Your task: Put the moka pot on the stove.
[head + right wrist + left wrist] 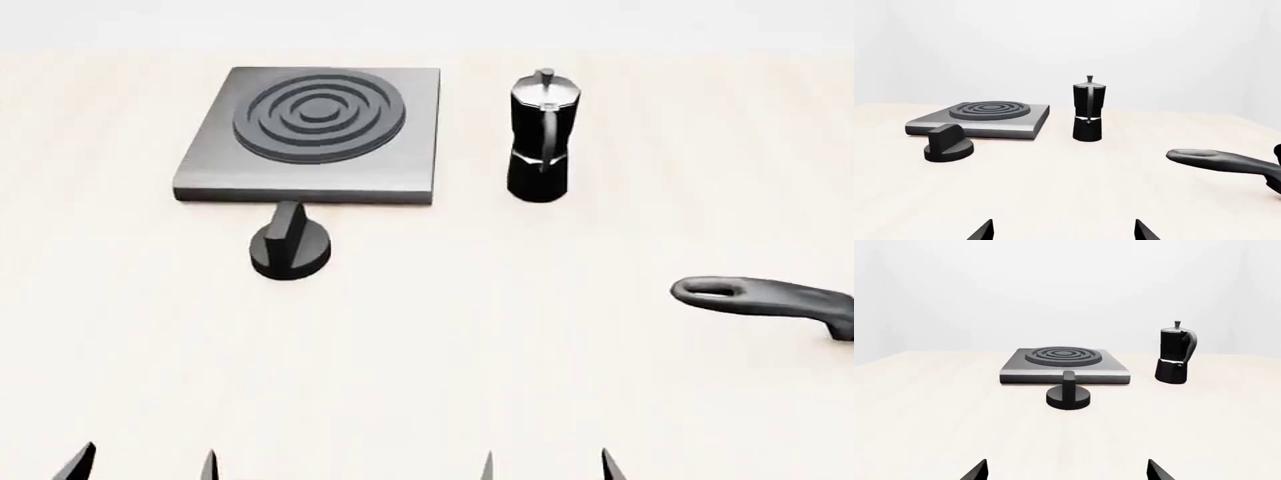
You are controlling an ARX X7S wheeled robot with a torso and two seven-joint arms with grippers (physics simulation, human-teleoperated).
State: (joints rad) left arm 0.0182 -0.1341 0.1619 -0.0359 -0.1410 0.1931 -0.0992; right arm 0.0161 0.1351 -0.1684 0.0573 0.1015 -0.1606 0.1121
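**Moka pot upright on table, out of reach of both grippers**

Left gripper [144,462] fingers spread, empty. Stove [314,135] far left, black knob [288,245] just before it. Moka pot [542,135] beside stove's right edge, well ahead of right gripper [547,465], fingers spread. Pan handle [761,298] right.
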